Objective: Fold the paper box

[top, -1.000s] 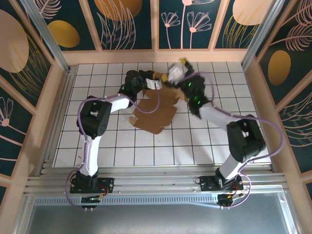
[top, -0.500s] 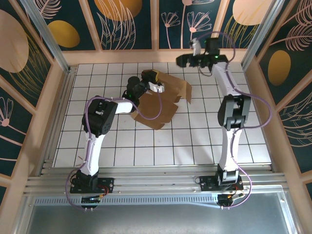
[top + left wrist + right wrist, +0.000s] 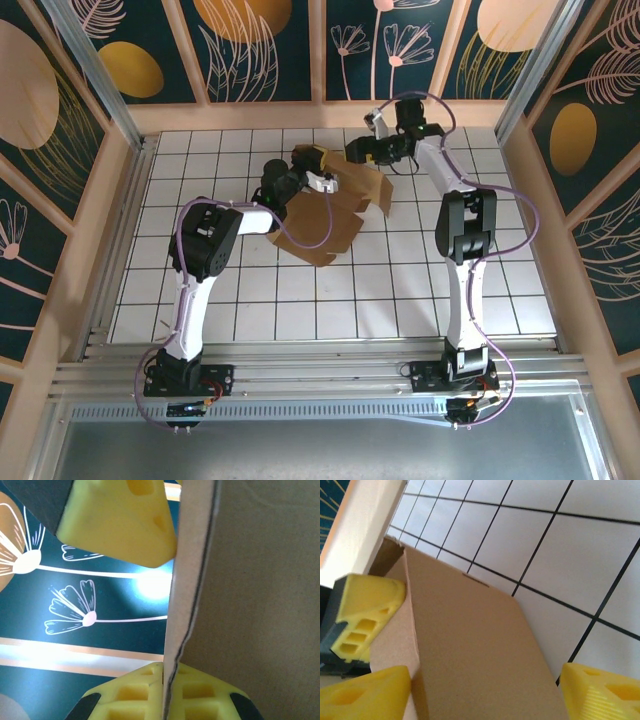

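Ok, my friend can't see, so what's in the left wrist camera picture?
The left gripper pinches the thin edge of the paper box, brown cardboard seen edge-on, between yellow fingers. Behind is a dark blue wall with white flowers.

My pads [image 3: 125, 520] are yellow, the paper box [image 3: 350, 230] plain brown; white table tiles [image 3: 400, 290] carry black lines; walls [image 3: 350, 60] dark teal with cream flowers.

Near tiles [image 3: 330, 300]: open run up to the paper box [image 3: 335, 220].
Far side: left gripper [image 3: 316, 166], right gripper [image 3: 358, 152] and raised flap [image 3: 376, 186] crowd the back wall [image 3: 320, 115].
Side tiles [image 3: 540, 260]: free either way.
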Controlling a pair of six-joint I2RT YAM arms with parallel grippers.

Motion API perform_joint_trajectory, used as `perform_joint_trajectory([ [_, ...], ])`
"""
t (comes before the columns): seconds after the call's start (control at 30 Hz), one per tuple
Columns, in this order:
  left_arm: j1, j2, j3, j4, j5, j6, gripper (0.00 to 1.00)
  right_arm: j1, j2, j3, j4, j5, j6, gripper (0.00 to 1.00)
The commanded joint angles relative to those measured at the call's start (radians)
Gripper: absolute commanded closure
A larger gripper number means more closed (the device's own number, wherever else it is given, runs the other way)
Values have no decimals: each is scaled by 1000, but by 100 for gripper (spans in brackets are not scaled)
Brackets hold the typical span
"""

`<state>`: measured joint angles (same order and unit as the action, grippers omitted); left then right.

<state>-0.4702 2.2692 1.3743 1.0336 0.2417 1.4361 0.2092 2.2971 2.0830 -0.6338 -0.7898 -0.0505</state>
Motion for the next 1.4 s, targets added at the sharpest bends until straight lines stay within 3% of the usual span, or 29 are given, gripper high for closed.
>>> perform_joint_trajectory([
  [0.0, -9, -11, 12, 25, 8, 7, 100, 8, -47, -39, -38, -57, -28, 17],
  [0.23, -12, -17, 2, 27, -2, 2, 99, 18, -21, -29, -79, 13, -52, 20],
  [0.27, -11, -23, -3, 25, -6, -6, 93, 27, -19, -33, -82, 47, -61, 21],
  [0.37, -13, -64, -39, -6, 2, -40, 63, 38, -23, -62, -63, 90, -62, 24],
  [0.4, -13, -81, -60, -12, 5, -40, 58, 37, -27, -70, -52, 90, -55, 25],
  [0.57, -15, -158, -183, 63, -20, -57, 45, 20, -38, -77, -18, 86, -17, 28],
  [0.67, -19, -248, -280, 56, -15, -92, 31, 14, -42, -73, -14, 78, -10, 27],
  [0.73, -25, -338, -365, 46, -11, -146, 22, 11, -42, -68, -16, 80, -10, 27],
  [0.8, -27, -476, -462, 32, -6, -321, 20, 9, -41, -65, -19, 78, -11, 27],
  [0.83, -24, -542, -474, -18, -22, -438, 20, 9, -41, -67, -19, 77, -13, 27],
  [0.93, 62, -685, -336, -429, 33, -962, 14, 8, -38, -72, -12, 71, -11, 27],
  [1.0, 118, -695, -304, -546, 94, -1116, 15, 9, -35, -69, -10, 62, -12, 27],
  [1.1, 194, -653, -270, -618, 167, -1130, 17, 9, -28, -56, -13, 57, -15, 27],
  [1.2, 284, -527, -134, -743, 323, -1125, 19, 8, -21, -41, -18, 54, -17, 27],
  [1.37, 320, -267, 171, -1150, 484, -809, 18, 8, -15, -38, -28, 48, -26, 27],
])
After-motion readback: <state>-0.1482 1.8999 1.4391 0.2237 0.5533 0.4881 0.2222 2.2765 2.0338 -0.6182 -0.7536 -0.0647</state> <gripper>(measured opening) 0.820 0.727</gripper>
